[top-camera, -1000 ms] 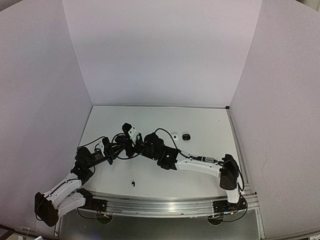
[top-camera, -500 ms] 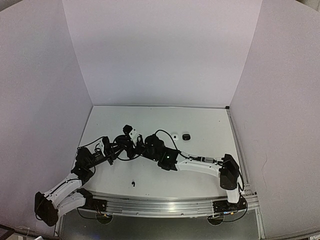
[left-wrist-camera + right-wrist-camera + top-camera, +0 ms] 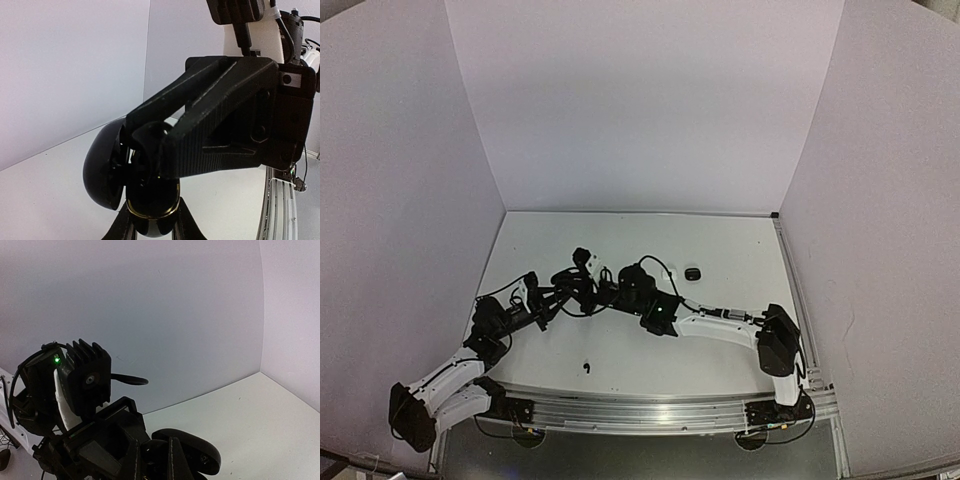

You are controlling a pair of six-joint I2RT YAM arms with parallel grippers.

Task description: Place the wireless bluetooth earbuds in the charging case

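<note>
My left gripper [image 3: 150,226] is shut on the base of a black charging case [image 3: 150,212] with a gold rim. The case's lid [image 3: 102,167] hangs open to the left. My right gripper [image 3: 154,462] reaches in from the right and is shut on a small black earbud [image 3: 154,454], which it holds at the case's mouth. The lid [image 3: 200,450] shows just beyond its fingers. In the top view the two grippers meet left of the table's middle, left [image 3: 572,286] and right [image 3: 601,286]. Another black earbud [image 3: 586,367] lies near the front edge.
A small black rounded case [image 3: 692,273] sits on the white table behind the right arm. White walls [image 3: 640,110] enclose the table at the back and on both sides. A metal rail [image 3: 650,412] runs along the front edge.
My right gripper has shifted a little to the right; the left one has stayed about where it was. The right arm now covers the small white thing that lay beside the black case.
</note>
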